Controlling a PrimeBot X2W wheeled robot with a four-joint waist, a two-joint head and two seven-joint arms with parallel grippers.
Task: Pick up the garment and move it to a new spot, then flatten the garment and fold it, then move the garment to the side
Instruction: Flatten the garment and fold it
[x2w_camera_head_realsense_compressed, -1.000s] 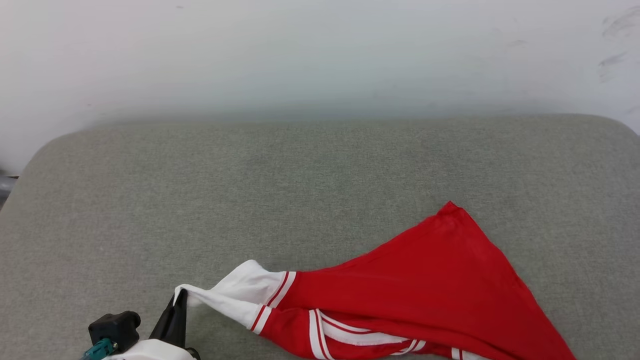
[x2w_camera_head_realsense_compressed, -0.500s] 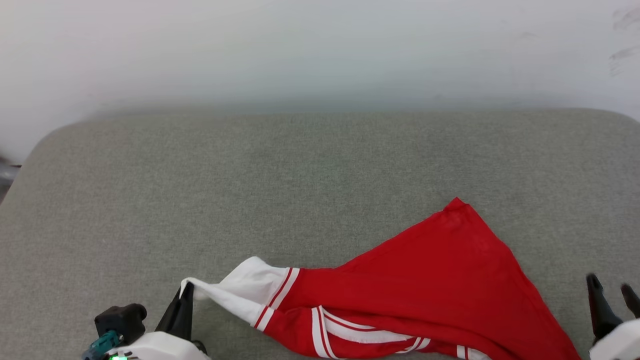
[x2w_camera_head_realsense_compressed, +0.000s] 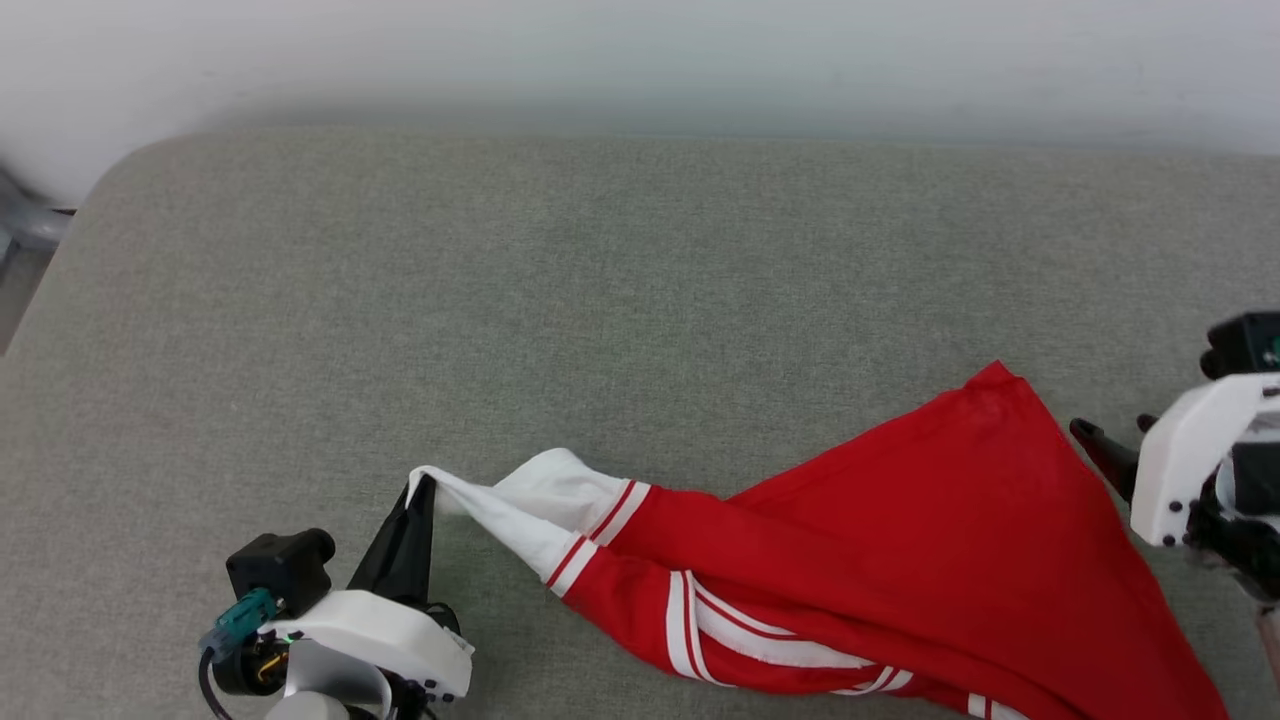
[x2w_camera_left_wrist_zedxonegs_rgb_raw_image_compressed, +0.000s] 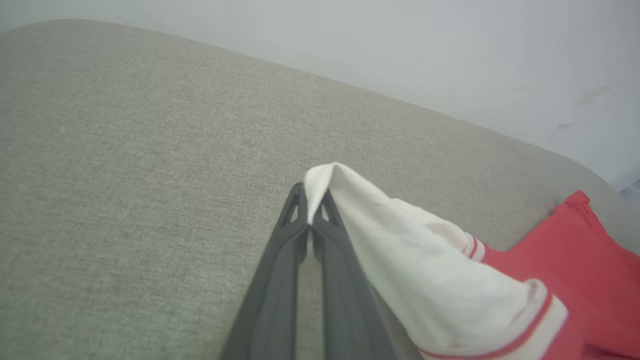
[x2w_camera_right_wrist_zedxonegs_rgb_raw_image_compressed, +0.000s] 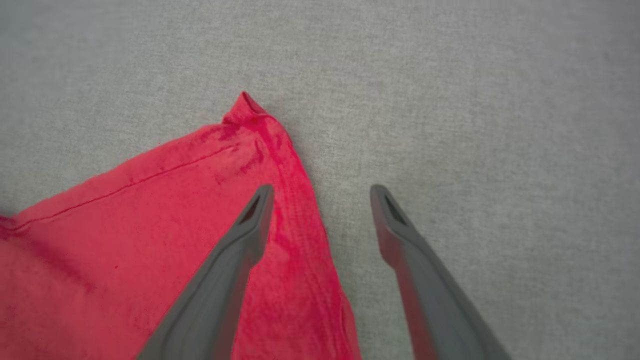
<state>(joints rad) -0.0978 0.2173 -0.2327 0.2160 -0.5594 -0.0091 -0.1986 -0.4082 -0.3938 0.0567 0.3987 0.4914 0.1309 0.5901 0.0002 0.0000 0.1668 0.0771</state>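
The garment (x2w_camera_head_realsense_compressed: 900, 560), a red shirt with a white striped sleeve, lies stretched across the near part of the grey cushion. My left gripper (x2w_camera_head_realsense_compressed: 420, 490) is shut on the tip of the white sleeve (x2w_camera_left_wrist_zedxonegs_rgb_raw_image_compressed: 400, 240), holding it up off the cushion at the lower left. My right gripper (x2w_camera_right_wrist_zedxonegs_rgb_raw_image_compressed: 320, 192) hangs open just above the shirt's red corner (x2w_camera_right_wrist_zedxonegs_rgb_raw_image_compressed: 250, 120); one finger is over the red cloth and the other over bare cushion. In the head view that right gripper (x2w_camera_head_realsense_compressed: 1105, 440) sits at the right edge beside the red corner (x2w_camera_head_realsense_compressed: 1000, 385).
A grey fabric cushion (x2w_camera_head_realsense_compressed: 560, 300) spreads under everything, with a pale wall (x2w_camera_head_realsense_compressed: 640, 50) behind it. The cushion's rounded left corner (x2w_camera_head_realsense_compressed: 110, 190) drops off toward the floor.
My right gripper has opened and come in at the right, over the red corner. The head camera has tilted down, so the whole picture has shifted. The left gripper still grips the sleeve.
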